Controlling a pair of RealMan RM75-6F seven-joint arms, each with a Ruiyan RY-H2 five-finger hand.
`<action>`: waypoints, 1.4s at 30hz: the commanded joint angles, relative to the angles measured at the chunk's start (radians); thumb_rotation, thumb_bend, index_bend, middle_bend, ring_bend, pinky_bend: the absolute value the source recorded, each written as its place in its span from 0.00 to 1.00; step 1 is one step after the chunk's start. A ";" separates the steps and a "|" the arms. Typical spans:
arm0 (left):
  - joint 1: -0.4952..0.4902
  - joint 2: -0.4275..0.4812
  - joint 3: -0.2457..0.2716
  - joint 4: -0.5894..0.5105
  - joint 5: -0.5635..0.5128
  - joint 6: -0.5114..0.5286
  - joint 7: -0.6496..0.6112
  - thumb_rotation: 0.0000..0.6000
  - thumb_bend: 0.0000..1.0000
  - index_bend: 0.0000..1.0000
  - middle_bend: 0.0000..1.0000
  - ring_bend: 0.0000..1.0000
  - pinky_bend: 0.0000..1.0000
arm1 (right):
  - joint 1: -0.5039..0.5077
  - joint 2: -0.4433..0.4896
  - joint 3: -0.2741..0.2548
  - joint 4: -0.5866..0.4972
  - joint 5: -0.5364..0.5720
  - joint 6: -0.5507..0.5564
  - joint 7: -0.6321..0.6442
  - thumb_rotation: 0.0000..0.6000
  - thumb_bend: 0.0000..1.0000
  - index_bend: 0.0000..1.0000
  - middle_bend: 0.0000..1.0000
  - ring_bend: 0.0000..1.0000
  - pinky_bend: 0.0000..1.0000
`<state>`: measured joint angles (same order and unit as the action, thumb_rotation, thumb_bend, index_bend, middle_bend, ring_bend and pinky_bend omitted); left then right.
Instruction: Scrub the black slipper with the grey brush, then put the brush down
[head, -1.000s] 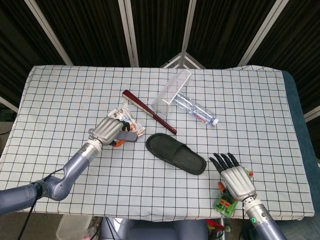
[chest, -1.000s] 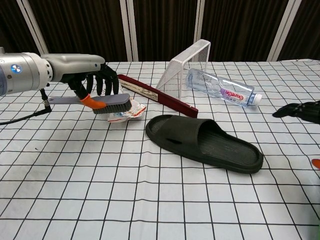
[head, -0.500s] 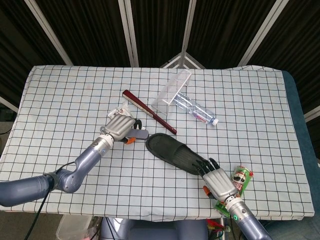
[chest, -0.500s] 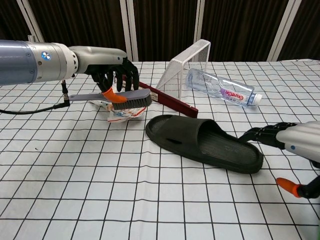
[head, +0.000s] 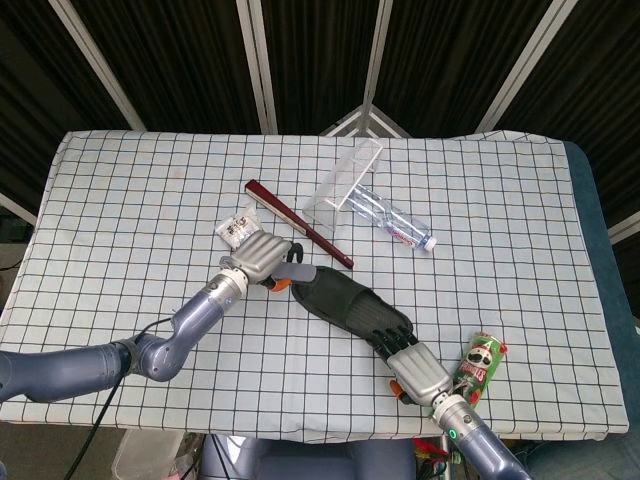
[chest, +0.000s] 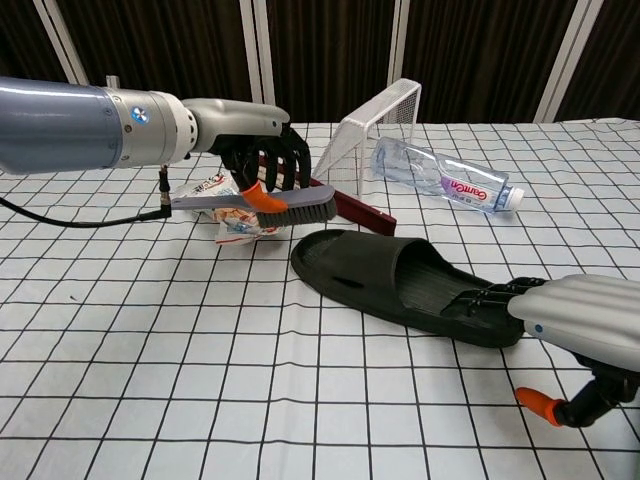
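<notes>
Brush (chest: 262, 203) gripped in our left hand (chest: 262, 160), bristles down, held above bench (chest: 150, 350) just beside slipper (chest: 400, 280) toe end, set for scrubbing. Our right hand (chest: 580, 320), holding nothing, lays fingers on slipper's near end, we judge to pin it steady.

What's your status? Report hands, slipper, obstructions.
Left hand holds grey brush above table. Right hand rests fingers on black slipper. Nothing between brush and slipper.

One black rubber slipper (head: 352, 305), one grey brush (chest: 262, 200), one clear plastic bottle (head: 390, 223), one dark red flat stick (head: 298, 221), one clear plastic rack (head: 345, 180), one crumpled snack wrapper (head: 236, 227), one green snack can (head: 478, 362).
</notes>
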<state>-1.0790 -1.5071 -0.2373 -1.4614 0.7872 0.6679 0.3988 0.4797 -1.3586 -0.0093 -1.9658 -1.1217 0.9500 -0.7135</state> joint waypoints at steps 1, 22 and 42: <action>-0.005 -0.002 0.004 0.001 -0.003 0.004 -0.003 1.00 0.81 0.47 0.56 0.40 0.44 | 0.008 -0.005 -0.005 0.010 -0.003 -0.005 0.008 1.00 0.54 0.00 0.00 0.00 0.00; -0.079 -0.064 0.019 0.055 -0.093 0.017 0.002 1.00 0.81 0.48 0.57 0.40 0.44 | 0.060 -0.060 -0.030 0.114 -0.012 -0.051 0.095 1.00 0.54 0.00 0.00 0.00 0.00; -0.188 -0.137 -0.027 0.103 -0.219 -0.086 -0.068 1.00 0.81 0.48 0.57 0.40 0.44 | 0.083 -0.104 -0.055 0.130 -0.020 -0.041 0.089 1.00 0.54 0.00 0.00 0.00 0.00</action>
<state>-1.2612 -1.6402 -0.2626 -1.3625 0.5748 0.5896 0.3375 0.5609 -1.4636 -0.0656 -1.8356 -1.1441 0.9096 -0.6245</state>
